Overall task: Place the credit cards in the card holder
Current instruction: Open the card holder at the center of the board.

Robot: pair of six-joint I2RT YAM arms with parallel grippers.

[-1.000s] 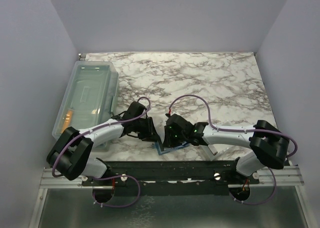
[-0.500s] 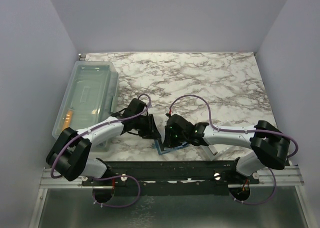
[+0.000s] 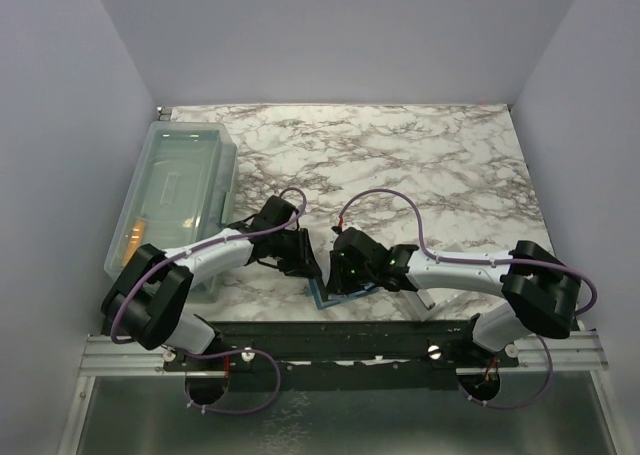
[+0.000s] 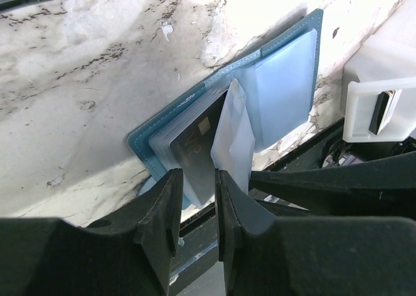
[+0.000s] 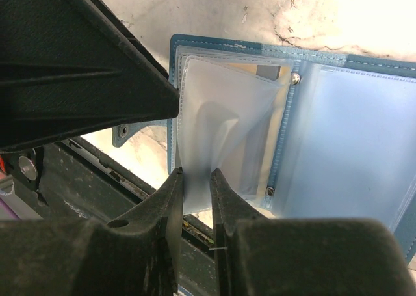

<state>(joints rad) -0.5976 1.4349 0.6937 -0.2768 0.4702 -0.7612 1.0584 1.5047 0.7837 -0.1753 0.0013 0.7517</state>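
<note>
The teal card holder [image 4: 286, 45] lies open at the table's near edge; it also shows in the top view [image 3: 324, 297] and the right wrist view [image 5: 364, 127]. My right gripper [image 5: 195, 195] is shut on a clear inner sleeve [image 5: 227, 120] and holds it lifted; the sleeve stands up in the left wrist view [image 4: 233, 136]. A dark-looking credit card [image 4: 194, 149] sits partly inside the pocket stack, its near end between my left gripper's [image 4: 197, 195] almost closed fingertips. In the top view the left gripper [image 3: 303, 265] and right gripper [image 3: 340, 275] meet over the holder.
A large clear plastic bin [image 3: 180, 190] stands at the left, with an orange card [image 3: 133, 237] in its near corner. The black rail of the arm mount [image 3: 330, 330] runs right beside the holder. Marble tabletop [image 3: 430, 165] stretches beyond.
The left arm has shifted slightly and its gripper has edged toward the holder. The right gripper has stayed on the lifted sleeve.
</note>
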